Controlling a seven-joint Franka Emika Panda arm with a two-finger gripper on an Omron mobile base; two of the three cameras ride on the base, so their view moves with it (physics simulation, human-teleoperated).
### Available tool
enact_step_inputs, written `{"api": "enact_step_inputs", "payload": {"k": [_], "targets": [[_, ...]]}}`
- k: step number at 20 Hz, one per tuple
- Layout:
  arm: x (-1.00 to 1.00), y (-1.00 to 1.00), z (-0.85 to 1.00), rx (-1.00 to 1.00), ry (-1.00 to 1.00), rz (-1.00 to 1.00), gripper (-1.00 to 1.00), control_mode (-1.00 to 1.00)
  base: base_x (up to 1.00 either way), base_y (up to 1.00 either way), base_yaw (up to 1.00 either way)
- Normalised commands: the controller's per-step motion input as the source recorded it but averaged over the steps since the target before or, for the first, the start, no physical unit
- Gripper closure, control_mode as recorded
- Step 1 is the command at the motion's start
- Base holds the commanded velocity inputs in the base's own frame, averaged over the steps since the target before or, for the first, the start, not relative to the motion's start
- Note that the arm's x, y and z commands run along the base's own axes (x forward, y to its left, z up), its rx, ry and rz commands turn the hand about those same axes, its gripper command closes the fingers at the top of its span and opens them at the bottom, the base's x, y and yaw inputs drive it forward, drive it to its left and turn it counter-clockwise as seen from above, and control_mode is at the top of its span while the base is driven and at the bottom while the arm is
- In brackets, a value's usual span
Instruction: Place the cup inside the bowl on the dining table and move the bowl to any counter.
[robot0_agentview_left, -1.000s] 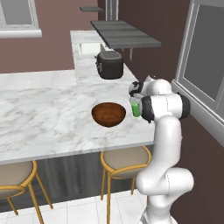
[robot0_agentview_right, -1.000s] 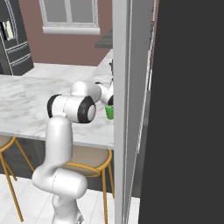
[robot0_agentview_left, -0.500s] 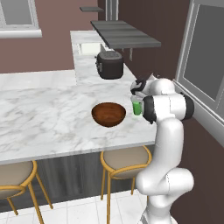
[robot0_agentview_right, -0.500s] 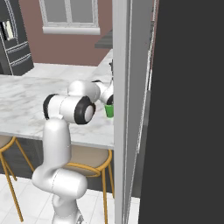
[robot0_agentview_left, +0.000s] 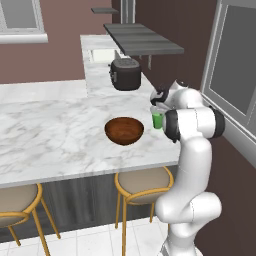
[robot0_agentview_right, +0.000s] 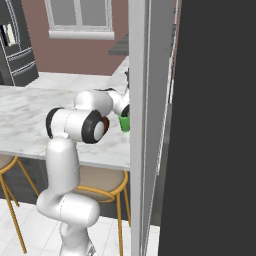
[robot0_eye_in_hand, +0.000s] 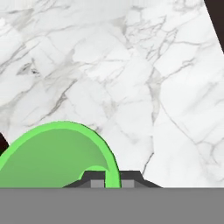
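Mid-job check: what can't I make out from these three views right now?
- Cup base, left base view: the arm covers its right side, so lift-off from the dining table is unclear.
- Cup, right base view: a white post cuts off part.
- End effector, hand view: fingertips barely show at the cup rim.

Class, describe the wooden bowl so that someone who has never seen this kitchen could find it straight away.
Find the long white grey-veined marble dining table with round stools tucked beneath its edge. Near its front edge, towards the white robot arm, sits a round dark reddish-brown wooden bowl. It is much wider than the small bright green cup beside it and lower than the black appliance behind.
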Motion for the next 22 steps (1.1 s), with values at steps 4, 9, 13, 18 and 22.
{"api": "enact_step_inputs", "payload": {"k": [4, 9, 13, 18, 22], "targets": [[0.00, 0.00, 0.30, 0.00, 0.00, 0.00, 1.00, -1.00, 0.00, 0.00, 0.00], [0.00, 0.00, 0.24, 0.00, 0.00, 0.00, 1.00, -1.00, 0.00, 0.00, 0.00], [0.00, 0.00, 0.29, 0.00, 0.00, 0.00, 1.00, -1.00, 0.00, 0.00, 0.00], [-0.01, 0.00, 0.21, 0.00, 0.00, 0.00, 1.00, -1.00, 0.00, 0.00, 0.00], [-0.05, 0.00, 0.21, 0.00, 0.00, 0.00, 1.00, -1.00, 0.00, 0.00, 0.00]]}}
